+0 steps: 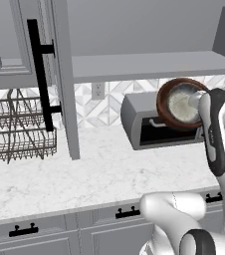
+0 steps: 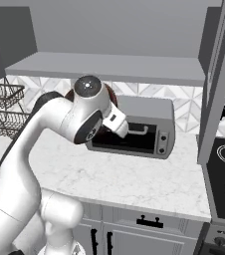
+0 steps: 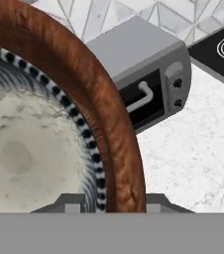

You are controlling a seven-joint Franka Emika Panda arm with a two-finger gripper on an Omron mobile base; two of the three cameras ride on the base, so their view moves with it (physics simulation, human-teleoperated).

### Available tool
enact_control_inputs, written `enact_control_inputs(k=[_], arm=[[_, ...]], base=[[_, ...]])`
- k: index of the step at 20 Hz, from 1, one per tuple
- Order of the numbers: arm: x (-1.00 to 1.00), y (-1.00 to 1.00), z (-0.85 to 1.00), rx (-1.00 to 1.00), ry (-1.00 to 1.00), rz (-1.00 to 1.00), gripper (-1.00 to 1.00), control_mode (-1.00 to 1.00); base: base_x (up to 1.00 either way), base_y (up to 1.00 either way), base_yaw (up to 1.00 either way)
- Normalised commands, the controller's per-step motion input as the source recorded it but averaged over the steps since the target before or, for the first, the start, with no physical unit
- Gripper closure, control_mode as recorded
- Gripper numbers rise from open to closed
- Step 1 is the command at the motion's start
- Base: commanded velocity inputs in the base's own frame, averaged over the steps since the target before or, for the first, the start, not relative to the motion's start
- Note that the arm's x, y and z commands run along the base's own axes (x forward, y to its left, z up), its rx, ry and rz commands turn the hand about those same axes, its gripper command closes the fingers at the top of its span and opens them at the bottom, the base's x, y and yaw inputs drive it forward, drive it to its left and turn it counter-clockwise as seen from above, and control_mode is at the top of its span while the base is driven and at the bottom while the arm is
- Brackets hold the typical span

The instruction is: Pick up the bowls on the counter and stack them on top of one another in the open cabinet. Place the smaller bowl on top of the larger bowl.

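White marble-look counter (image 1: 84,174) with faint grey veining runs under a grey wall cabinet whose flat grey shelf (image 1: 149,64) stands bare and whose panelled door (image 1: 15,74), with its long black bar handle, hangs open at the left. A grey toaster oven (image 2: 139,129) sits on the counter against the patterned tile, and a two-tier wire basket rack (image 1: 20,129) stands near the door. Wide reddish-brown glossy bowl (image 1: 176,102) is in the air in front of the oven, below shelf level, tipped so its mouth faces the left base camera; the small dark-grey bowl with pale speckled inside (image 3: 29,149) is nested within it. In the hand view the two-finger gripper (image 3: 111,203) is clamped on the stacked rims at the bottom edge, one fingertip (image 3: 72,202) on the inner side, the other outside the brown wall. Judgement: stacking looks done already, and the step in hand is carrying the pair to the cabinet. Next move calls for lifting above the shelf edge, levelling the bowls, moving inward, setting down and releasing. Risk: the inner bowl may slip while tilted.
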Motion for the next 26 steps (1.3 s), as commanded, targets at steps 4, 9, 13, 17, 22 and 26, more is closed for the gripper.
enact_control_inputs(k=[4, 9, 13, 17, 22, 26], arm=[[0.28, -0.13, 1.0, 0.34, 0.03, -0.01, 1.0, -1.0], [0.07, -0.16, 0.5, 0.35, -0.02, 0.02, 1.0, -1.0], [0.25, 0.01, 0.02, 0.01, -0.1, -0.01, 1.0, -1.0], [0.84, 0.0, 0.01, 0.0, 0.0, -0.09, 1.0, -1.0], [1.0, 0.0, 0.25, 0.0, 0.0, -0.15, 1.0, -1.0], [1.0, 0.1, 0.57, 0.0, 0.0, -0.14, 1.0, -1.0]], base=[[0.0, 0.0, 0.0], [0.0, 0.0, 0.0], [0.0, 0.0, 0.0], [0.0, 0.0, 0.0], [0.0, 0.0, 0.0], [0.0, 0.0, 0.0]])
